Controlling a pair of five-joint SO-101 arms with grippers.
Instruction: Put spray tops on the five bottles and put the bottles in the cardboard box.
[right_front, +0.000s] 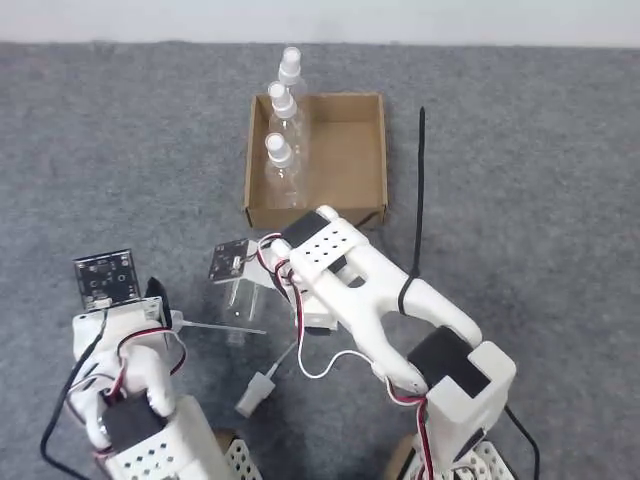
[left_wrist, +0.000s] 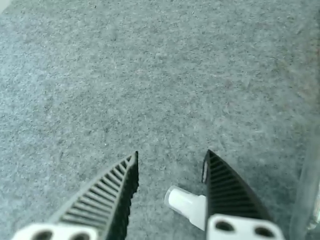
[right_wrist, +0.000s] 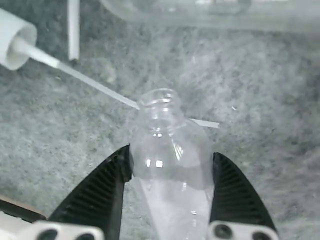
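My right gripper (right_wrist: 170, 151) is shut on a clear bottle (right_wrist: 169, 155) with no top, its open neck pointing away over the carpet. A white spray top (right_wrist: 14, 44) lies beyond it, and its thin tube runs behind the bottle's neck. My left gripper (left_wrist: 171, 154) is open just above the carpet, with a second spray top's head (left_wrist: 186, 202) lying by its one finger. From above, the left gripper (right_front: 160, 298) is at the lower left with the second spray top (right_front: 178, 320) beside it. The right arm (right_front: 340, 265) reaches over the clear bottle (right_front: 240, 300). The cardboard box (right_front: 350, 150) holds topped bottles (right_front: 280, 160).
Another clear bottle (right_wrist: 200, 10) lies past the held one. The spray top (right_front: 255, 393) whose tube runs behind the held bottle's neck lies between the arms' bases. One topped bottle (right_front: 290, 68) stands at the box's far edge. A black cable (right_front: 420, 190) runs to the right of the box.
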